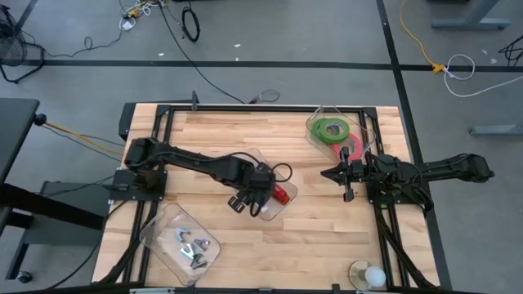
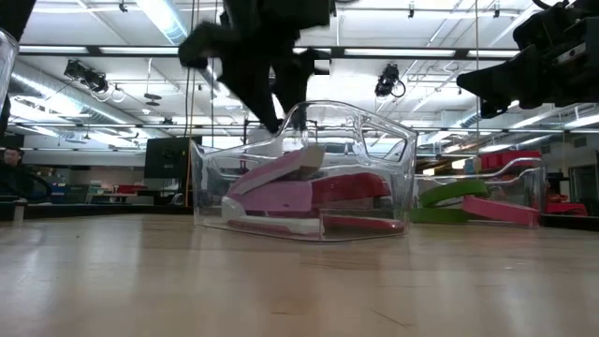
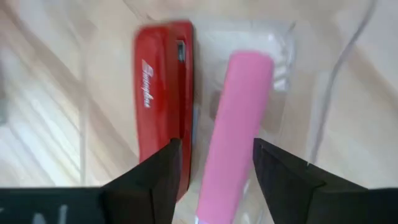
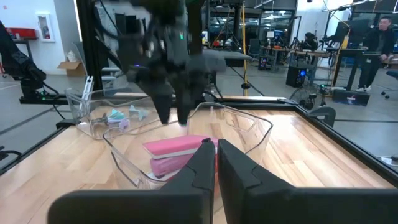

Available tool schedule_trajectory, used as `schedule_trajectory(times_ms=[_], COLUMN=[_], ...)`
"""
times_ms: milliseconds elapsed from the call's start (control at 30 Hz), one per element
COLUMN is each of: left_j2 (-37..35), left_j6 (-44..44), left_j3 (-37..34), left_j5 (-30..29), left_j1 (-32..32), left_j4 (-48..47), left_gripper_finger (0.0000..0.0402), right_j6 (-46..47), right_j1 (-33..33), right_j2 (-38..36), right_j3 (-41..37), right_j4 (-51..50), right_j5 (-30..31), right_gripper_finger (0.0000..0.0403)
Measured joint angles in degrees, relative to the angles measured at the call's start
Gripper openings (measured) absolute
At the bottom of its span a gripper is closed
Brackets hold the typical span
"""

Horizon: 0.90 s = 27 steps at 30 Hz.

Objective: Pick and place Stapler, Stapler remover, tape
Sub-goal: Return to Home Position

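- The left tool [image 3: 216, 152] is hanging straight over the middle bin [image 2: 393, 150], its fingers spread wide and gripping nothing.
- The pink stapler [image 3: 236, 130] is lying inside that bin, right below the open fingers, with the red stapler [image 3: 163, 106] resting just beside it.
- The right tool [image 4: 216, 163] is waiting to the right of the middle bin, well apart from it, pointing toward it with its fingers pinched almost together and nothing between them.
- The removers [image 1: 189, 243] are sitting in another clear bin [image 1: 155, 229], nearer the front-left corner than the middle bin.
- The green tape [image 1: 331, 129] and a red-pink ring [image 1: 353, 147] are lying in a third bin [image 1: 369, 135], beyond the middle bin toward the back right.
- Nothing of the task is lying loose around the middle bin, but the sorting is not looking finished to me; what is next is for the left arm to be gripping the pink stapler.
- The worktop [image 1: 245, 131] is showing pale wooden planks in a dark frame.
- Past the middle bin, the room is looking like a big lab: cables [image 1: 189, 24] are trailing over a grey floor [image 1: 286, 49], strip lights are glowing overhead, and a person [image 4: 379, 31] is standing far off.
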Motion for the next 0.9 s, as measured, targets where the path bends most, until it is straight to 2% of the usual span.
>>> schedule_trajectory(times_ms=[133,433,633,900], left_j2=[-3.73,-8.31,-9.55,-9.58], left_j6=[-3.87,-20.46,-23.05,-23.82], left_j3=[0.0,0.0,0.0,0.0], left_j5=[0.06,1.55,1.96,3.06], left_j1=[-0.48,-0.41,-1.25,-2.76], left_j4=[0.29,0.01,1.7,9.03], left_gripper_finger=[0.0179,0.0123,0.0091,0.0056], right_j6=[-0.02,-0.01,-0.02,0.0], right_j1=[-0.01,0.0,-0.02,0.0], right_j2=[0.0,0.0,0.0,-0.02], right_j3=[0.0,0.0,0.0,0.0], right_j4=[0.0,0.0,0.0,-0.03], right_j5=[0.0,0.02,0.0,0.01], right_gripper_finger=[0.0022,0.0022,0.0022,0.0022])
